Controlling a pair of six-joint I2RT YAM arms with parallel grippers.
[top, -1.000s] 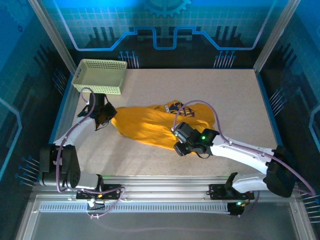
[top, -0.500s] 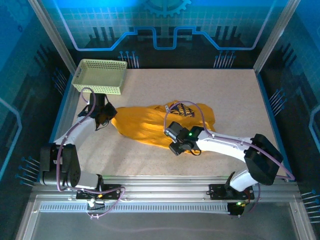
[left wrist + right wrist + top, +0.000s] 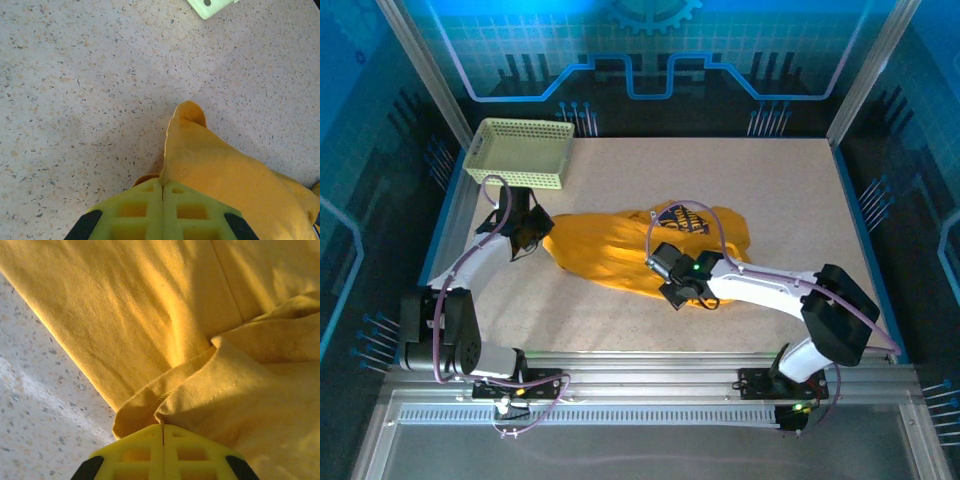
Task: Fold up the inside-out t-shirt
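Slippage is my main worry here. From the top camera, the t-shirt lies crumpled in a long strip between the two tools. The left gripper is at one end and the right gripper is on the near edge, with the dark lettering bunched up beyond it. The mesh basket sits close past the left one, so a big swing could clip it.

Left wrist cam: the left gripper is pressed together on just a small corner of t-shirt, with bare table ahead. A bite that thin could pop out on a pull.

Right wrist cam: the right gripper is pinched on the folded hem. It looks like more than one layer, so lifting might drag a wad instead of spreading the t-shirt.
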